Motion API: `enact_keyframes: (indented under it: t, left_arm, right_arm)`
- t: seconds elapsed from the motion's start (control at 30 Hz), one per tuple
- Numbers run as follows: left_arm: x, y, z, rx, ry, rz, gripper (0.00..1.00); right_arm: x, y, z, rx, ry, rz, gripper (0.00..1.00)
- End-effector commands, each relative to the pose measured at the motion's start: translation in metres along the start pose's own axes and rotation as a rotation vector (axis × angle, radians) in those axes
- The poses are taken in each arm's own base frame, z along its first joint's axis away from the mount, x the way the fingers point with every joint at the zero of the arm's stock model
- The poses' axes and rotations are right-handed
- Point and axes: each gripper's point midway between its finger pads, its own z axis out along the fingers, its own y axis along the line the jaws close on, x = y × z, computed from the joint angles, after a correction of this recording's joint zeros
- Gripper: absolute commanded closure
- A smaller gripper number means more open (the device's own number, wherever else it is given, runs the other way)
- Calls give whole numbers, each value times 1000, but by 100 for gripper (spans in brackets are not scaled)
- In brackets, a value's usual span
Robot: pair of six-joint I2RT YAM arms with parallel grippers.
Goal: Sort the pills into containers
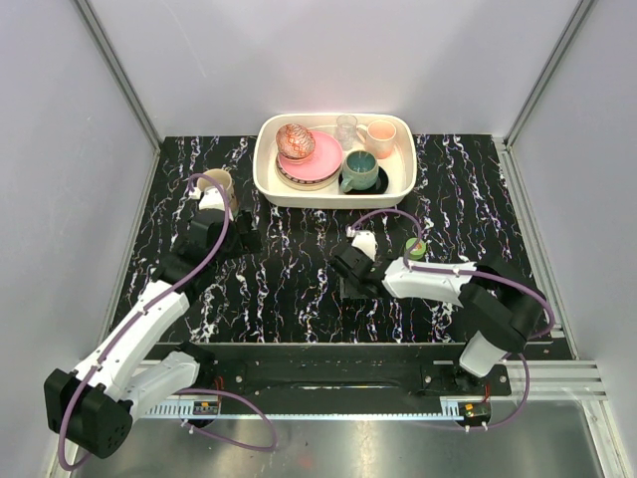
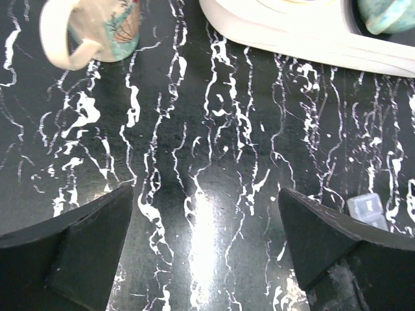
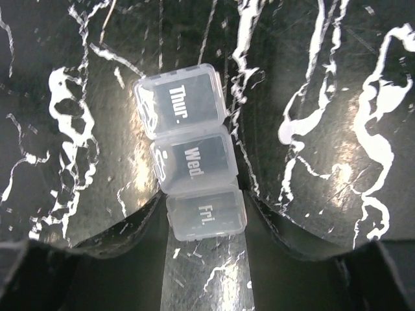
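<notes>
The containers (image 3: 194,159), a three-cell strip, lie flat on the table (image 3: 337,97), long axis running straight out from the right gripper (image 3: 204,197); we see its jaws pinching the nearest cell, marked Fri., across its width. The left gripper (image 2: 204,194), jaws spread wide and empty, hangs farther off.
</notes>
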Motion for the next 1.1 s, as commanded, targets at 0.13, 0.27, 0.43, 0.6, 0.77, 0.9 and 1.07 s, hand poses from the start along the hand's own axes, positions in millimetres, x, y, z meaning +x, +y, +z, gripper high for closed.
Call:
enact_keyframes:
  t: [0.13, 0.27, 0.43, 0.6, 0.77, 0.9, 1.07]
  left_arm:
    - [5, -53, -14, 281, 56, -84, 1]
    - [29, -80, -21, 461, 106, -220, 1]
    - [43, -104, -33, 622, 143, -397, 1]
    - [38, -119, -48, 691, 130, -433, 1]
    - [25, -130, -61, 738, 99, -447, 1]
    - [32, -137, -59, 740, 126, -439, 1]
    - [44, -149, -57, 751, 155, -434, 1]
  right_arm:
    - [-20, 49, -45, -367, -72, -113, 90]
    - [-21, 65, -79, -533, -78, -174, 95]
    - [-31, 75, -120, -675, -138, -171, 96]
    - [-38, 77, -136, -717, -171, -172, 97]
    - [-38, 82, -141, -740, -162, -172, 98]
    - [-38, 86, -147, -763, -160, -177, 98]
    - [-42, 90, -158, -797, -173, -177, 98]
